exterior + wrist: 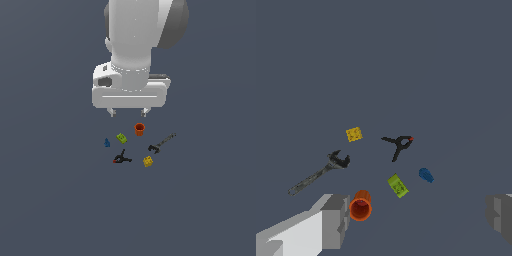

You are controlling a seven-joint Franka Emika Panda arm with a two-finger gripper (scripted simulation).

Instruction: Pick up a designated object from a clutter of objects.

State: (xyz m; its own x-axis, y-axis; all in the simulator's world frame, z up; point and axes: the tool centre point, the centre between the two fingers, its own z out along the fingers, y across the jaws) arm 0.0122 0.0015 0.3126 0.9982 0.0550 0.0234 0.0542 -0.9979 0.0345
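Note:
The yellow studded block [148, 161] lies on the grey floor at the near right of the clutter; it also shows in the wrist view [354, 134]. Around it lie an orange cup [139, 129], a lime-green block [121, 138], a blue figure [106, 143], a black clamp with a red tip [121, 159] and a dark grey wrench [162, 143]. My gripper [129, 112] hangs open and empty above and behind the clutter, its fingers [336, 220] spread wide. The cup [360, 205] lies closest to it.
The flat dark grey floor [50, 200] spreads on all sides of the small clutter. In the wrist view the wrench [318, 172], clamp [398, 145], green block [398, 185] and blue figure [426, 175] lie apart from one another.

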